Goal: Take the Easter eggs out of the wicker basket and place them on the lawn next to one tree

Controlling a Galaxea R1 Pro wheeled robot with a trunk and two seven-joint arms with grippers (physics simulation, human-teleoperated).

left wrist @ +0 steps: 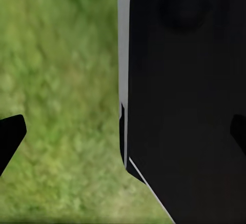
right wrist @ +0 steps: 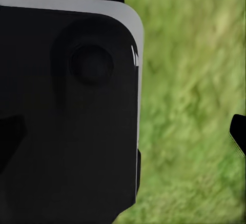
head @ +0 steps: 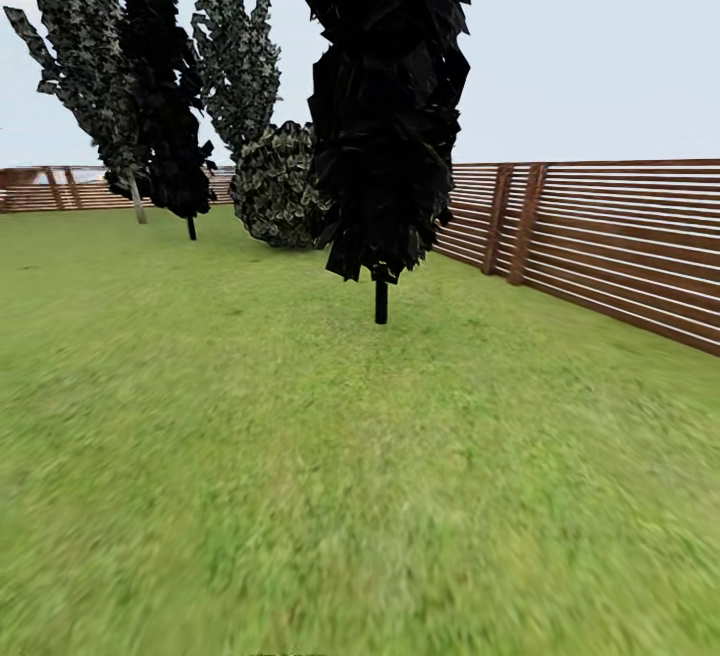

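1. Green lawn (head: 300, 456) runs from the near edge of the head view out to the fence, mottled and blurry up close.
2. Brown slat fence (head: 620, 241) runs along the right side and continues behind the trees at far left; it closes in the garden.
3. All-black tree (head: 385, 106) stands centre on a thin dark trunk, nearest to the camera, on the grass just short of the fence line.
4. Second black tree (head: 170, 106) sits further back on the left, beside a grey-green leafy tree (head: 85, 56) with a pale, thin trunk.
5. Round, dull-green bush (head: 280, 186) sits between the two black trees, further back, near the fence.
6. Left wrist view: left gripper (left wrist: 123, 131) has dark fingertips (left wrist: 11, 134) at opposite edges of the picture, spread wide, nothing between them. A black, white-edged robot body panel (left wrist: 184, 106) covers the right part, blurred grass beyond.
7. Right wrist view: right gripper (right wrist: 123, 134) also spread wide and empty, one fingertip at each picture edge. The same kind of black panel (right wrist: 66, 111) lies behind it, with grass alongside.
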